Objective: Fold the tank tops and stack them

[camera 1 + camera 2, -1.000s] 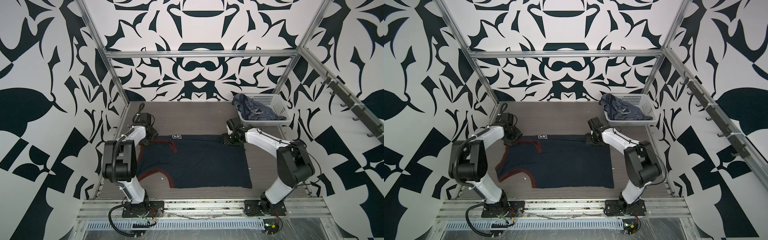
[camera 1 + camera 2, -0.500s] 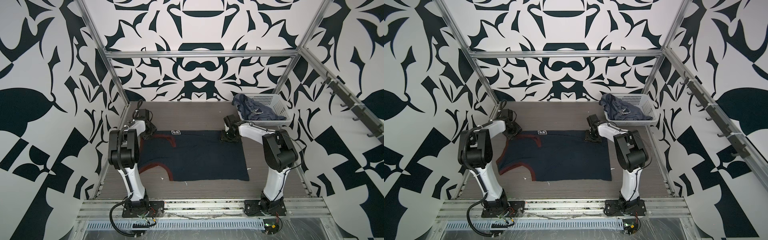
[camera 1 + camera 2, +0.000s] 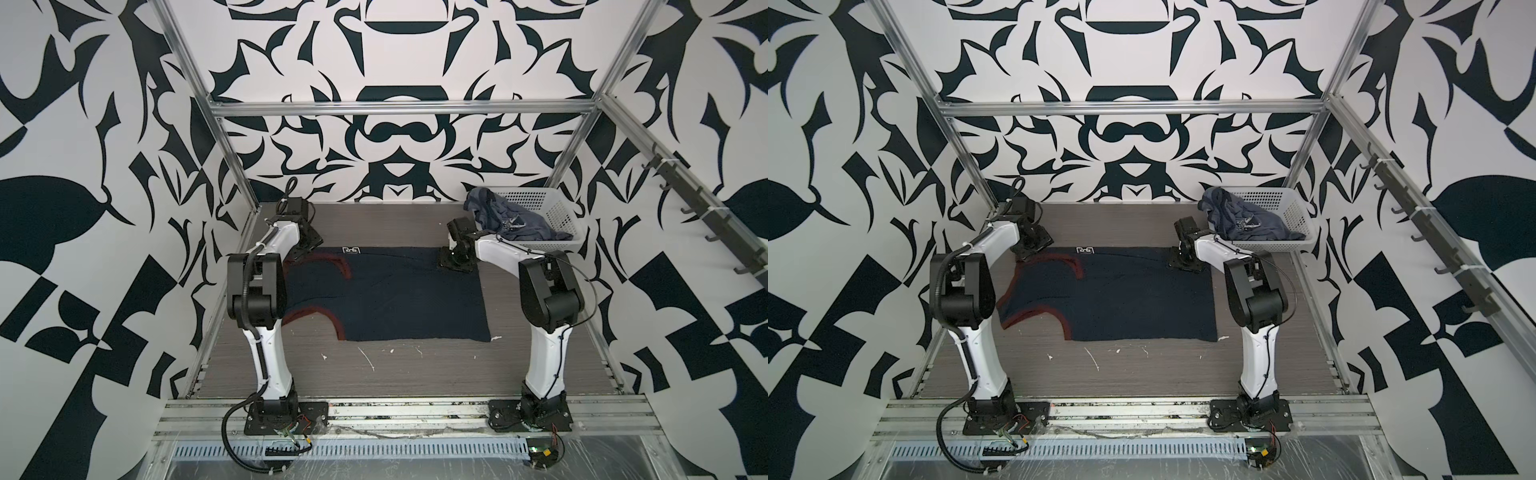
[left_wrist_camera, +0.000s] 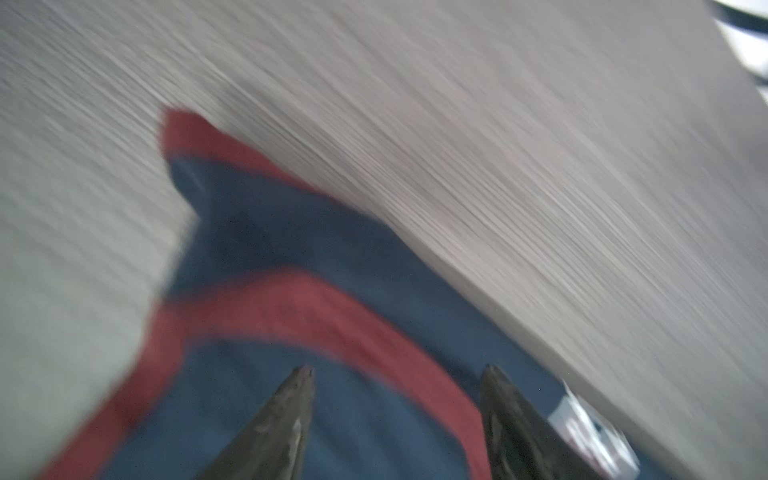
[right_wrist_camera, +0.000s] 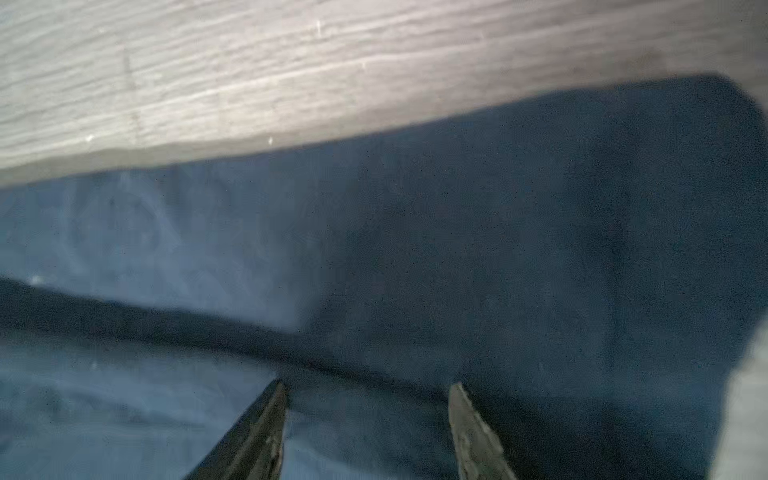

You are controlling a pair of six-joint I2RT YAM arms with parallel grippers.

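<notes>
At the left of both top views, the left gripper [image 3: 308, 245] sits low over the far left corner of the navy tank top [image 3: 395, 299], beside a red-edged shoulder strap. Its wrist camera is badly smeared, but the two fingers [image 4: 291, 424] are plainly spread. Flat navy cloth and a red band show in the gap, and nothing is pinched (a white patch at the lower right of that frame is too blurred to read).

The navy tank top lies spread across the middle of the table [image 3: 415, 374], with its neck end to the left. The left arm's black elbow [image 3: 257, 291] hides part of its left edge. A small white print [image 3: 351, 249] on the far edge is too small to read.

Further right, the right gripper [image 3: 457, 262] is down at the far right corner of the same top. Whether it touches the cloth cannot be told from above. In its wrist view the fingers [image 5: 469, 428] stand apart over dark cloth crossed by a fold line, holding nothing, and the bottom of the frame cuts them off.

At the upper right, the blue tank top [image 3: 507, 220] lies bunched in the white basket [image 3: 561, 208] and spills over its left rim. Its print is hard to make out.
</notes>
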